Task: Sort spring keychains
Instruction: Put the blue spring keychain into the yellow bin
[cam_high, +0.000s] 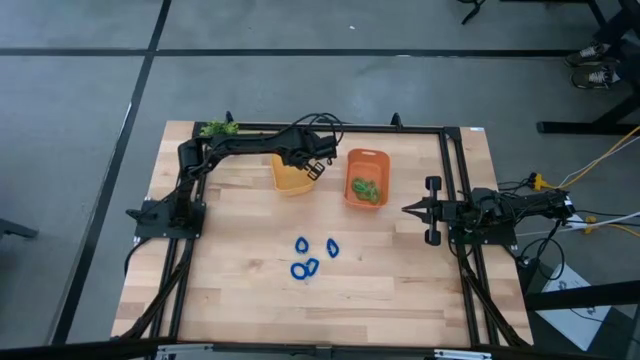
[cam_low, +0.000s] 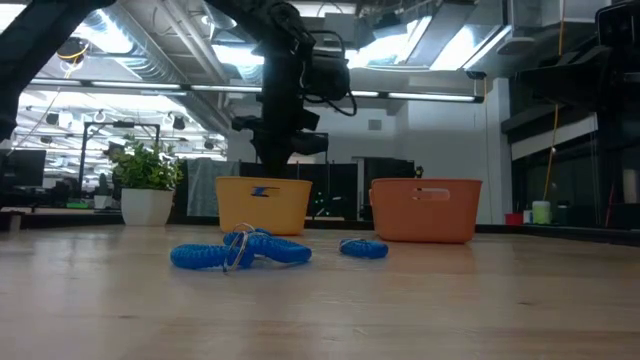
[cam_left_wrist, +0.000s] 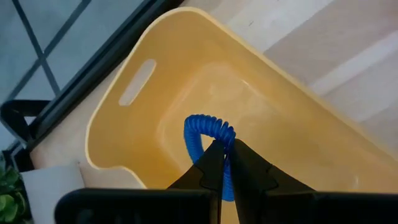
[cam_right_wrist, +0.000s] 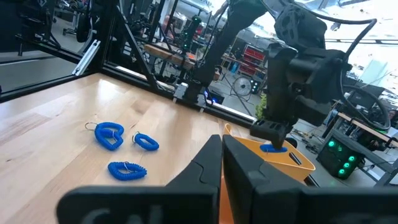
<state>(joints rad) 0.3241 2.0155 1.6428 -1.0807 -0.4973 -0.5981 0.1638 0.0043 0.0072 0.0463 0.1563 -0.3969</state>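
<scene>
My left gripper (cam_left_wrist: 227, 144) hangs over the yellow bin (cam_left_wrist: 273, 118) and is shut on a blue spring keychain (cam_left_wrist: 208, 124). In the right wrist view that keychain (cam_right_wrist: 273, 148) shows just under the left gripper, at the height of the bin's rim. Four more blue keychains (cam_high: 301, 244), (cam_high: 332, 247), (cam_high: 305, 268) lie flat on the wood near the table's middle. Green keychains (cam_high: 368, 189) lie inside the orange bin (cam_high: 350, 158). My right gripper (cam_high: 408, 209) waits shut at the table's right side, above the wood. My left gripper pinches the blue keychain between its two fingers (cam_left_wrist: 211, 165), on one side of the coil loop (cam_left_wrist: 227, 177). The fingers come from above, pointing down into the yellow bin. The rest of the loop (cam_left_wrist: 194, 130) sticks out beyond the fingertips, lifted clear of the bin floor.
The yellow bin (cam_high: 285, 178) and the orange bin stand side by side toward the far edge. A small potted plant (cam_high: 218, 129) sits at the far left corner. Black frame rails (cam_high: 455, 180) run along the table's sides. Bare wood lies toward the near edge.
</scene>
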